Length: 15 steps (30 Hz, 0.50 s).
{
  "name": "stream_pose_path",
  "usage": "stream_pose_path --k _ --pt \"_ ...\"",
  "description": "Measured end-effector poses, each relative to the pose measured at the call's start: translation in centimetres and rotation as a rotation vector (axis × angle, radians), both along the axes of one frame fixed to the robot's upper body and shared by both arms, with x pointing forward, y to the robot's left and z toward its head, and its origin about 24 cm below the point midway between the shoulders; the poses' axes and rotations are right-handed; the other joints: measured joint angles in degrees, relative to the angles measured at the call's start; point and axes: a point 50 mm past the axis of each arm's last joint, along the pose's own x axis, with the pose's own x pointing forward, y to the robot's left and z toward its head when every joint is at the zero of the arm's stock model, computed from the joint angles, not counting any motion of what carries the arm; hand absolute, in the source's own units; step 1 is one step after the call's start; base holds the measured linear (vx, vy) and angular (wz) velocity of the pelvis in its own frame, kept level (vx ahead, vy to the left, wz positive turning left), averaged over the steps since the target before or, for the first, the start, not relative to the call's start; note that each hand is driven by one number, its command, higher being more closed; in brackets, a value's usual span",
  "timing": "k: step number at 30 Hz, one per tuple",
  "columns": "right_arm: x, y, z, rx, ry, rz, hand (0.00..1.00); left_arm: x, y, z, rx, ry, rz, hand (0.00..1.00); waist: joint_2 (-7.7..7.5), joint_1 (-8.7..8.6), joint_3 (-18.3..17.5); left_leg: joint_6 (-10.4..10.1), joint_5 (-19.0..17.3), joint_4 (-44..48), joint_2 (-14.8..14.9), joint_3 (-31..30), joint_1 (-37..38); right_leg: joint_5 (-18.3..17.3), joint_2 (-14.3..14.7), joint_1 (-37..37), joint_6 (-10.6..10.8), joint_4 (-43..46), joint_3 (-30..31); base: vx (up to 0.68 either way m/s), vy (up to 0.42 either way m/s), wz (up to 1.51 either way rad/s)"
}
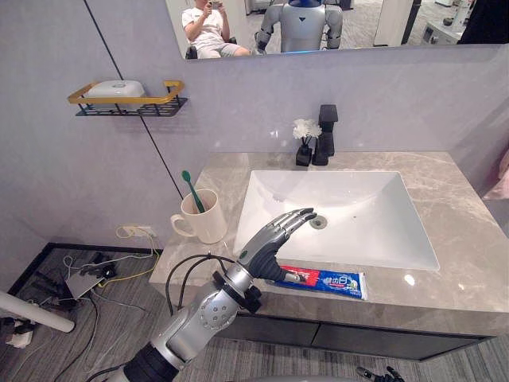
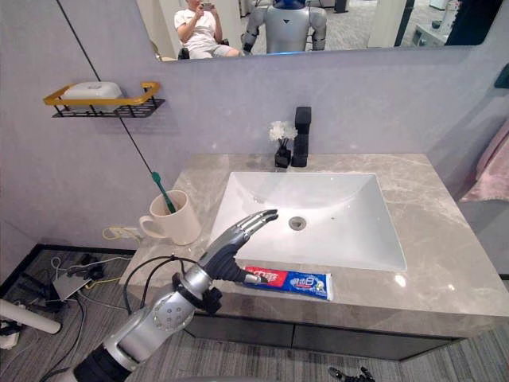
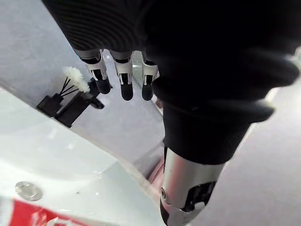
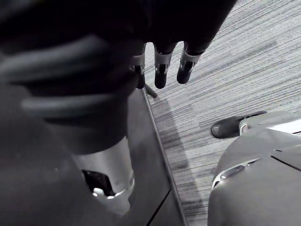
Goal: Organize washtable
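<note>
Gold-black wall rack point(image 1: 151, 107) w/ white soap point(image 1: 115, 88) on it, upper left. Mirror point(image 1: 374, 20) above, seated person point(image 1: 208, 30) reflected. Black faucet point(image 1: 326, 135) at back wall, white flowers point(image 1: 305, 129) in black vase point(image 1: 303, 155) just beside it. Pink cloth point(image 1: 501, 179) far right

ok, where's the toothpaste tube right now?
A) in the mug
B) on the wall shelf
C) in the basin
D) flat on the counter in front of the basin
D: the toothpaste tube lies flat on the counter along its front strip, outside the basin. The left robot hand, fingers straight, is at its left end. The mug holds a toothbrush.
</note>
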Motion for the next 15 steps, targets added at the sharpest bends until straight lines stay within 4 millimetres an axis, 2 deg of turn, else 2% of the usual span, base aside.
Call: stream_pose_path --k 2,8,15 --pt "0.5 0.0 0.1 0.001 -0.012 0.001 0.0 0.2 0.0 -0.7 0.043 0.007 0.006 0.0 -0.13 -0.76 1.26 0.0 0.0 -0.1 -0.06 -0.08 -0.07 0.0 0.0 0.09 0.0 -0.26 -0.15 0.05 -0.011 0.01" --pt "1.8 0.0 0.3 -0.003 -0.046 0.004 0.0 1.0 -0.8 -0.1 0.063 -0.034 -0.02 0.0 -0.34 -1.11 2.61 0.0 0.0 -0.09 -0.1 -0.44 -0.09 0.07 -0.02 0.38 -0.11 -0.54 -0.51 0.03 -0.01 0.02" --pt "1.8 -0.1 0.4 -0.005 -0.047 -0.004 0.0 0.9 -0.9 -1.1 0.099 -0.01 -0.017 0.0 -0.27 -1.17 2.89 0.0 -0.01 -0.08 -0.16 -0.44 -0.04 0.19 -0.16 0.38 -0.28 -0.51 -0.52 0.0 -0.001 0.0"
